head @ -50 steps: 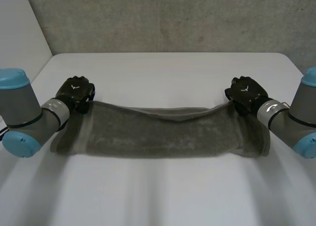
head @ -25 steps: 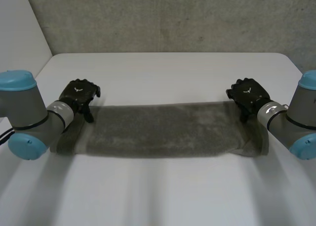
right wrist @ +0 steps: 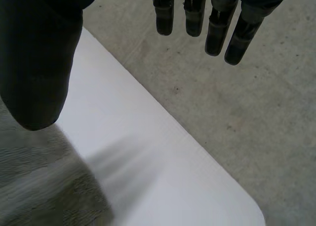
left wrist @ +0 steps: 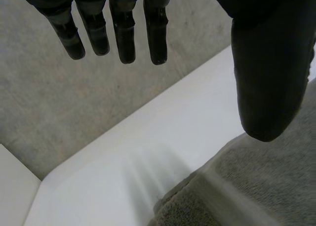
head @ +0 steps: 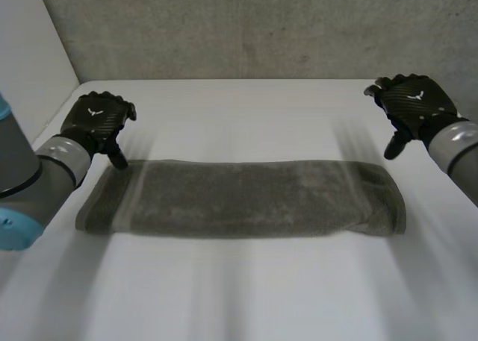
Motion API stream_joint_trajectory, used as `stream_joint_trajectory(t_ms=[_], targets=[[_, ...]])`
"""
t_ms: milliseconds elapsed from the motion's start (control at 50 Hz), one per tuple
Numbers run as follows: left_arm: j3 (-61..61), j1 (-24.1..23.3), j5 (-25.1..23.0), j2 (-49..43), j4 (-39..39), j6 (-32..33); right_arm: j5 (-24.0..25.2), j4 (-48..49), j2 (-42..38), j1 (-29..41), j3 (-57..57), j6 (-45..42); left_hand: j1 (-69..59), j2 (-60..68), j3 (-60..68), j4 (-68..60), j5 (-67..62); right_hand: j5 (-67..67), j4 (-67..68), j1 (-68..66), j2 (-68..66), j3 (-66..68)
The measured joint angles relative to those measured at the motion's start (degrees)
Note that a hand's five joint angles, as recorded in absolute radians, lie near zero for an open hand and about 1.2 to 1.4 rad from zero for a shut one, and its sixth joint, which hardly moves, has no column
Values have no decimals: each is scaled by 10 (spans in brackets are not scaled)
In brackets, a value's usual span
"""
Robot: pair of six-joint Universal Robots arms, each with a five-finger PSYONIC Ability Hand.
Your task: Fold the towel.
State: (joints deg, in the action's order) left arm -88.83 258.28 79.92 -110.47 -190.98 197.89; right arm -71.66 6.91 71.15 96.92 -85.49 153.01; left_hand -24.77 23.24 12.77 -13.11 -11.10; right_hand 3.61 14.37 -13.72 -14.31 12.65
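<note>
Towel (head: 239, 198) lies folded on table (head: 239, 117); left hand (head: 95, 119) and right hand (head: 411, 102) have fingers spread, ungripping.

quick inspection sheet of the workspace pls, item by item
surface: white table, plain, with rounded corners
job's things: towel, grey-green, folded into a long band, lying flat across the table
clutter: nothing seen
hands: left hand open, fingers straight, by the towel's far left corner; right hand open, beyond the far right corner, holding nothing
cables: nothing seen
surroundings: concrete wall behind the table
</note>
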Motion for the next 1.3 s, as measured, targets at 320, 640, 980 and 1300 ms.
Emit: stream_joint_trajectory(t_ms=[320, 640, 980, 1300], targets=[[-132, -11, -2, 90, -64, -57, 22, -76, 58, -31, -200, -68, 0, 0, 0, 0, 0, 28, 0, -29, -21, 0], [-145, -19, -1, 83, -77, -58, 27, 59, -19, -40, -222, -101, 0, 0, 0, 0, 0, 327, 0, -329, -326, 0], [-149, -20, -1, 82, -79, -58, 28, 51, -24, -88, -214, -135, 0, 0, 0, 0, 0, 616, 0, -609, -585, 0], [-150, -17, 3, 83, -79, -59, 31, 49, 4, -204, -116, -278, 0, 0, 0, 0, 0, 616, 0, -609, -585, 0]])
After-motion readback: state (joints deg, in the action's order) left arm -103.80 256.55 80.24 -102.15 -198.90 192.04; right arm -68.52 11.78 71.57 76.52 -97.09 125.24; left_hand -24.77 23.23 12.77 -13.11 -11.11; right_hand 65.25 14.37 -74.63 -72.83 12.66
